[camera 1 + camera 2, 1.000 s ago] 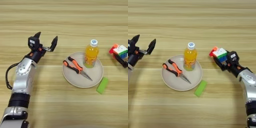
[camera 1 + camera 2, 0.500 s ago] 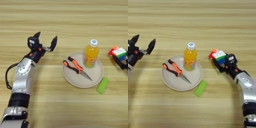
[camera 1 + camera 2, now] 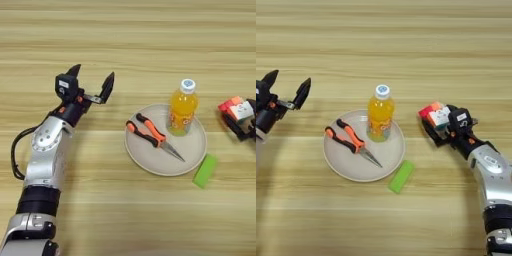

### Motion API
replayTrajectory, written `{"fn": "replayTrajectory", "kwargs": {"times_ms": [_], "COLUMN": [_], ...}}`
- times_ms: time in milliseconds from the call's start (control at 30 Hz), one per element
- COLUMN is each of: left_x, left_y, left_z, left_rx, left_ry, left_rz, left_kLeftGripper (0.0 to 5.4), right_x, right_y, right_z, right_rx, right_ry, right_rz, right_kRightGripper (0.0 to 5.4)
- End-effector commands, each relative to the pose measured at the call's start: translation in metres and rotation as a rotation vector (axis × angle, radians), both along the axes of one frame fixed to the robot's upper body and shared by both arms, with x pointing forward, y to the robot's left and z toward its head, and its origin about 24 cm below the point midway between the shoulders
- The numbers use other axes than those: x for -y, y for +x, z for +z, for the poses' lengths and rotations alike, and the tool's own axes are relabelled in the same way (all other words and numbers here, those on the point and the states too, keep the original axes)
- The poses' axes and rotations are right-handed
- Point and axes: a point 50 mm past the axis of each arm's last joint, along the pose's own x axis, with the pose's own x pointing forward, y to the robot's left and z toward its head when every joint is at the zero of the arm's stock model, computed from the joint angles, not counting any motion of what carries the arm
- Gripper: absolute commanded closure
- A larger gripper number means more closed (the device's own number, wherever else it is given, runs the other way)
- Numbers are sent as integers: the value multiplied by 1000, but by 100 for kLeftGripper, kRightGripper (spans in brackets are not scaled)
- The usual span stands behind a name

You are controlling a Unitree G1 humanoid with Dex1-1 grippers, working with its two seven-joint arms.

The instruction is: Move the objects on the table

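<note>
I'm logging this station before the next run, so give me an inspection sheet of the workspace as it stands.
Surface: wooden table, plank grain.
Job's things: orange-juice bottle upright on a round plate; pliers lying on the same plate; puzzle cube right of the plate.
Clutter: green block on the table by the plate's rim.
Grippers: left gripper open, empty, left of the plate; right gripper shut on the puzzle cube.
Cables: black cable beside the left arm.
Surroundings: nothing seen.
</note>
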Motion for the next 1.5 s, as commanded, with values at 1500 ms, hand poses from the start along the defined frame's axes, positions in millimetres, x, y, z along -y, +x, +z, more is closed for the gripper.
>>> {"fn": "replayTrajectory", "kwargs": {"times_ms": [1500], "left_x": [2], "left_y": [3], "left_z": [2], "left_rx": [11], "left_ry": [-1], "left_rz": [0], "left_kLeftGripper": [0], "right_x": [23], "right_y": [20], "right_z": [28], "right_rx": [177], "right_ry": [-17], "right_rz": [-285], "right_kRightGripper": [2]}}
